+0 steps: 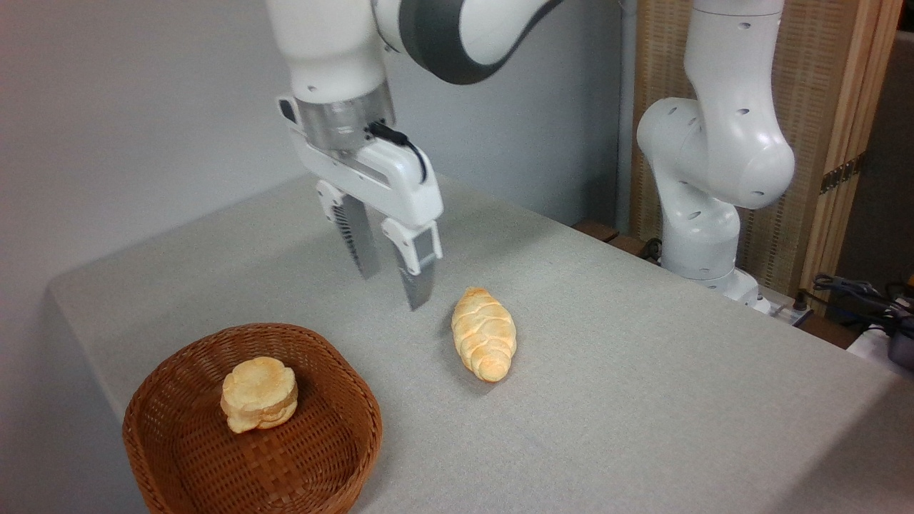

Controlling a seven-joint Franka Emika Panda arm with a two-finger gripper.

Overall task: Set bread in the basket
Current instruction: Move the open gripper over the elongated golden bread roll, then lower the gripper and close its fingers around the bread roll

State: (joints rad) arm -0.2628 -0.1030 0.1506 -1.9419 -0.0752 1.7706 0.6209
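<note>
Step in hand: approach, pre-grasp. Gripper [391, 280] hangs above the table [643, 371], fingers pointing down, spread apart with nothing between them; tips appear clear of the cloth.

Loaf [484, 333] lies flat on the table, ridged side up, long axis running roughly 11 to 5 o'clock. It sits at about 4 o'clock from the fingertips, just beside them, not touching. Not yet grasped.

Basket [171, 457] sits at 8 o'clock from the loaf, near the table's front left corner. A small round bun [259, 393] already lies inside it, toward the middle.

Next move, as judged: shift toward 4 o'clock until the fingers straddle the loaf across its narrow width, descend, close, lift, then carry toward 8 o'clock and release beside the bun. The finger line may need turning to cross the loaf squarely.

Surface: grey cloth, matte, lightly textured, smooth and flat.

Room: plain grey wall behind; arm base at 2 o'clock; a slatted wooden screen behind it; cables at the far right edge.
</note>
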